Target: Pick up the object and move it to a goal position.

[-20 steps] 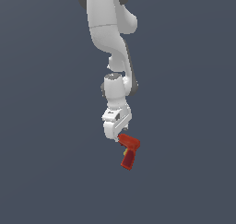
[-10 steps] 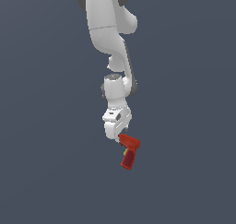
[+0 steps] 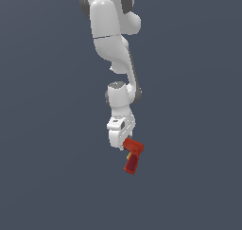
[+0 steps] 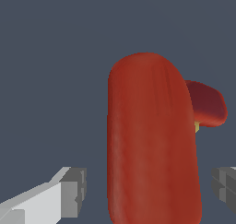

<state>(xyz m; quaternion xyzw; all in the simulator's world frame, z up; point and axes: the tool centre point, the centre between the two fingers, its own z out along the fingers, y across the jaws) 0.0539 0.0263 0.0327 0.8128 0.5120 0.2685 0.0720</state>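
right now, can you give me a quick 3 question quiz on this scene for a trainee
1. True or false: in the wrist view, both fingers of the gripper are pressed against the red drill.
2. Multiple choice: in the exterior view, where is the drill relative to the gripper? A) above it B) just below it, toward the exterior view's right C) far off to the exterior view's left
3. What colour is the small spot visible on the drill beside its handle?

Key
1. False: a gap shows on each side between finger and drill.
2. B
3. Yellow.
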